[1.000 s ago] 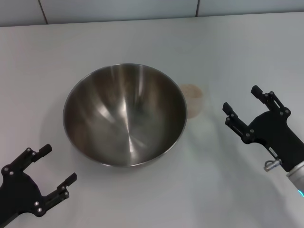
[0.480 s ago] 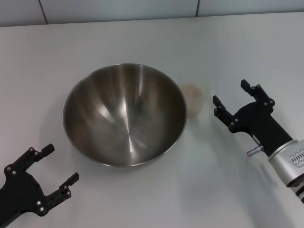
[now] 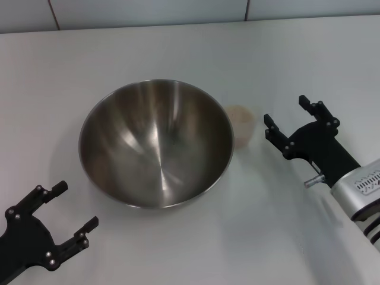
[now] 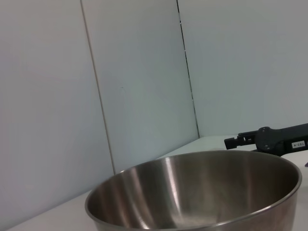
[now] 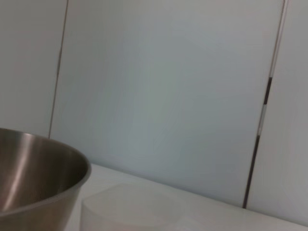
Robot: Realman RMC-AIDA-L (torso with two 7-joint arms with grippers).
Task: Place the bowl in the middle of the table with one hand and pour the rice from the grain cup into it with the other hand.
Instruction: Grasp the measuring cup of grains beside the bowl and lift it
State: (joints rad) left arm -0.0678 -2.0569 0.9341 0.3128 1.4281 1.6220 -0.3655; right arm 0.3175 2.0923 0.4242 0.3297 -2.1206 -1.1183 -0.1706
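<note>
The steel bowl point(image 3: 155, 142) stands upright and empty on the white table point(image 3: 178, 47), near its middle. It also shows in the left wrist view point(image 4: 197, 192) and the right wrist view point(image 5: 33, 178). The translucent grain cup point(image 3: 241, 126) stands just right of the bowl's rim, with beige rice point(image 3: 239, 114) in it. The cup also shows in the right wrist view point(image 5: 132, 209). My right gripper point(image 3: 289, 122) is open, a short way right of the cup, not touching it. My left gripper point(image 3: 73, 209) is open and empty at the front left, apart from the bowl.
A grey panelled wall point(image 3: 178, 9) runs behind the table's far edge. Bare tabletop lies behind the bowl and in front of it.
My right gripper has moved left and farther from me toward the cup, with more of its arm showing. The left gripper, bowl and cup have stayed put.
</note>
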